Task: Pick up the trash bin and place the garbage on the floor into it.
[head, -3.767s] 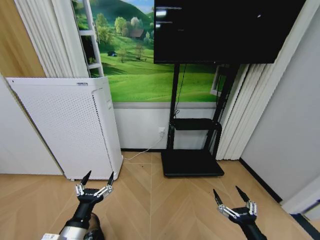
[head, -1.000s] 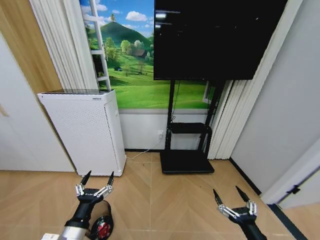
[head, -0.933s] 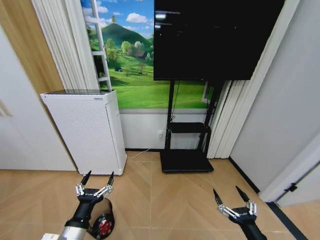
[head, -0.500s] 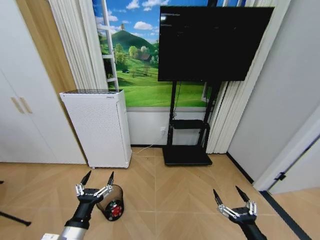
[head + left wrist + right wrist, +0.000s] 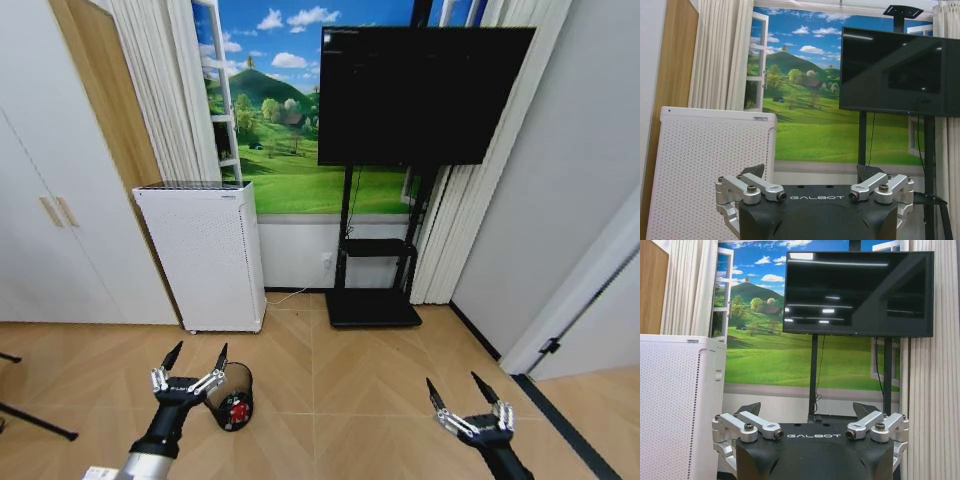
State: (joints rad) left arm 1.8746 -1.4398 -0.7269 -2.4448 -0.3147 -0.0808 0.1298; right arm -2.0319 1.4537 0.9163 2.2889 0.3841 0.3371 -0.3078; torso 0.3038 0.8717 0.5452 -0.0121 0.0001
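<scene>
The left gripper (image 5: 196, 352) is held low at about 7 o'clock in the head view, its two pointed fingers (image 5: 172, 353) spread apart and pinching nothing. Just past its fingertips, toward 4 o'clock from them, the trash bin (image 5: 232, 393) is seen lying on its side on the floor (image 5: 340, 400), its open mouth turned away from the robot; something red (image 5: 235, 411) can be made out at the near end, but what it is cannot be told. The bin is not touched by the gripper.

The right gripper (image 5: 461, 385) is held at about 5 o'clock in the head view, its fingers likewise spread and empty, well apart from the bin.

Farther out, at 12 o'clock from the left gripper, a white perforated appliance (image 5: 205, 255) is set against the wall. At 1 o'clock a black television (image 5: 425, 95) is carried on a black stand (image 5: 372, 300), with a landscape mural (image 5: 285, 150) behind it.
</scene>
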